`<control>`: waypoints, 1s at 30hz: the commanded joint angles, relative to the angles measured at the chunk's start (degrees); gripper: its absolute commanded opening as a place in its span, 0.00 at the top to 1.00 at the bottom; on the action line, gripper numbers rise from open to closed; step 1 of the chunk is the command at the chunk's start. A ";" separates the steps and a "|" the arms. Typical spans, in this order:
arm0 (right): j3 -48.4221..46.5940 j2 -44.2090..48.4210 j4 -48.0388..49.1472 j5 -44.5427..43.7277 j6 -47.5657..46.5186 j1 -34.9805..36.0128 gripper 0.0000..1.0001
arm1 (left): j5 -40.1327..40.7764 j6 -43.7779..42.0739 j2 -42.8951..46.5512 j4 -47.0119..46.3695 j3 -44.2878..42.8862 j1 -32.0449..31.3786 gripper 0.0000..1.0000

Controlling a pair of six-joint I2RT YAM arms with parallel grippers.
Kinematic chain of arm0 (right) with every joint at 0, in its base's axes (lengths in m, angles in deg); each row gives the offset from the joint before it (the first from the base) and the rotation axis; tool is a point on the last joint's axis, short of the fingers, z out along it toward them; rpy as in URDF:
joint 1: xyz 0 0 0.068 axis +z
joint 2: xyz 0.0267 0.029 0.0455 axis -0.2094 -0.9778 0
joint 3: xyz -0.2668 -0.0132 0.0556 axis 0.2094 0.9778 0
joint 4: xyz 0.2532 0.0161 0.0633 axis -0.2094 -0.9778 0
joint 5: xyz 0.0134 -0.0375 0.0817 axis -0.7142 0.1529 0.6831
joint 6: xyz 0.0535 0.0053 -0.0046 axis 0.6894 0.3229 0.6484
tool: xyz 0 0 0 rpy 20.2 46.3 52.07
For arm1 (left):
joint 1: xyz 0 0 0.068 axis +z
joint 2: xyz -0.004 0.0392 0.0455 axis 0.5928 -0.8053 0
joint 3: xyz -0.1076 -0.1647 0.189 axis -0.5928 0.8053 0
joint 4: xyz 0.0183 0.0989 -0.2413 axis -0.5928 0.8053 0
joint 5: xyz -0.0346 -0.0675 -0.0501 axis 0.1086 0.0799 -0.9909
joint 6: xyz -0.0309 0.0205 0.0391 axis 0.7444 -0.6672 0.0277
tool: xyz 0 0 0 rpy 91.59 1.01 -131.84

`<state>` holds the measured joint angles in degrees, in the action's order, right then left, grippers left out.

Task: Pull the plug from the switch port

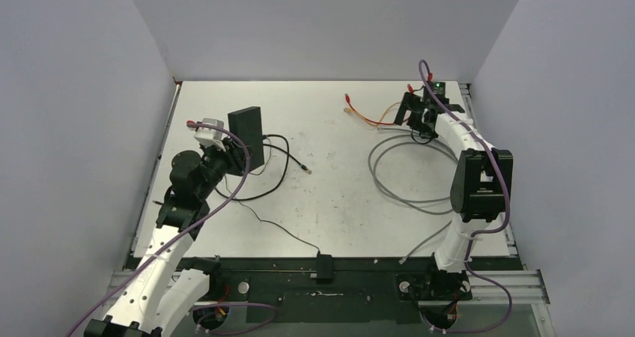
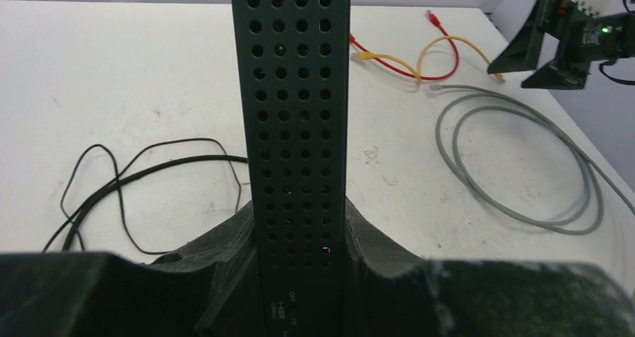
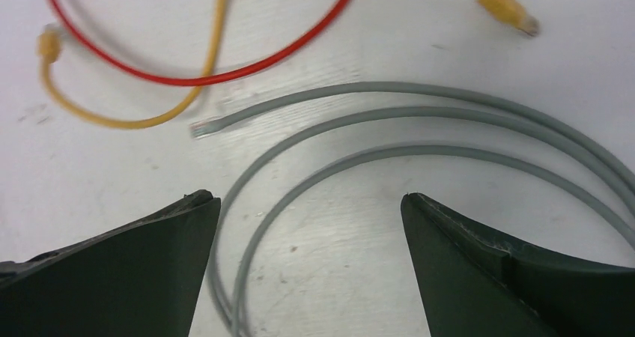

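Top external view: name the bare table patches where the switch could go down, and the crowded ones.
Bare: the middle strip between the black wires and the grey cable coil; also the far edge between the switch and the red cable. Crowded: the far right, where those cables and the yellow cable bunch beside the open right gripper.

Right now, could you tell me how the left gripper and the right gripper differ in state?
The left gripper is shut on the switch, while the right gripper is open and holds nothing. The left gripper is on the left side; the right gripper hovers over the gray cable at the far right. Both have dark fingers.
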<state>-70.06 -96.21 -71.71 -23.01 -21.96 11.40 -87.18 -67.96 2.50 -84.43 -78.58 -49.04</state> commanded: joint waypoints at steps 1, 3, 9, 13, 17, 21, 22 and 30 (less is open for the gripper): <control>-2.41 5.72 1.80 4.11 -2.90 3.65 0.03 | -8.89 3.19 -1.29 -14.33 -3.69 -0.04 1.00; -2.04 7.05 2.41 6.93 -3.37 4.77 0.01 | -12.05 4.14 -2.62 -16.39 -3.60 -0.05 1.00; 0.08 9.95 5.19 18.51 -2.83 6.17 0.00 | -20.47 9.31 -7.15 -23.22 -3.22 -0.06 1.00; 2.68 12.29 8.60 26.06 -1.54 7.02 0.06 | -23.90 14.07 -9.54 -30.08 -2.19 -0.06 1.00; 3.99 13.24 11.24 33.85 -1.73 8.88 0.07 | -27.46 19.17 -12.20 -36.26 -1.44 -0.19 1.00; 3.85 13.00 12.76 40.82 -1.43 11.23 0.08 | -29.31 22.17 -13.45 -39.21 -1.27 -0.27 1.00; 3.89 12.98 13.11 43.02 -1.22 11.70 0.08 | -29.41 22.66 -13.50 -39.83 -1.11 -0.30 1.00; 7.21 14.29 21.33 52.14 3.63 15.36 0.08 | -29.33 27.59 -12.65 -44.46 1.37 -0.22 1.00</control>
<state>-63.35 -85.32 -57.74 22.25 -20.82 25.74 -115.29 -44.77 -11.99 -116.73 -76.61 -49.04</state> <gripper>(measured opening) 0.920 0.279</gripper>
